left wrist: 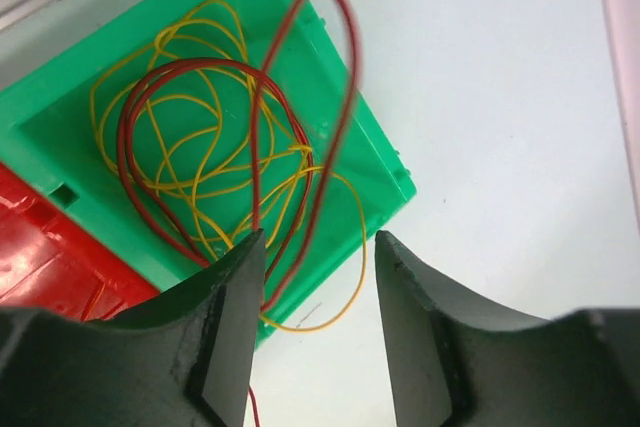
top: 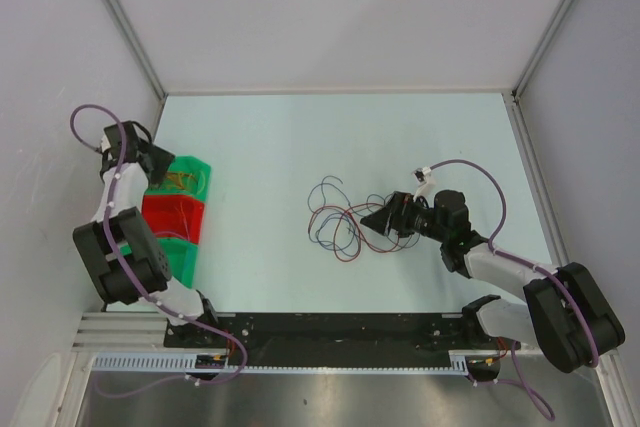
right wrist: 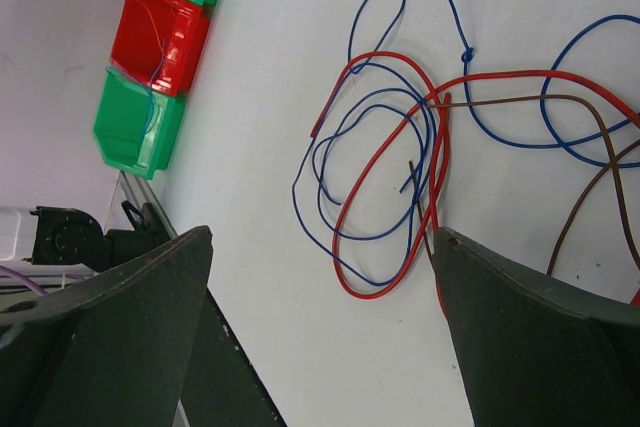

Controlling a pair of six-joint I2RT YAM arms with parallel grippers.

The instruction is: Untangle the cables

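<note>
A loose tangle of cables (top: 335,219) lies mid-table. In the right wrist view it shows as a red loop (right wrist: 366,295), blue strands (right wrist: 294,187) and a brown wire (right wrist: 520,99) crossing each other. My right gripper (top: 378,219) hovers at the tangle's right side, open wide (right wrist: 322,234), with the red loop beside its right finger and nothing between the jaws. My left gripper (top: 160,169) hangs over the far green bin (left wrist: 50,122), open (left wrist: 320,239). Yellow wires (left wrist: 200,107) coil inside that bin. A dark red wire (left wrist: 345,77) loops up and runs past the left finger, unclamped.
Three bins stand in a row at the table's left: green (top: 195,169), red (top: 172,215) and green (top: 178,259). The red bin (right wrist: 160,32) and the near green bin (right wrist: 135,122) each hold thin wires. Grey walls close in the table on three sides.
</note>
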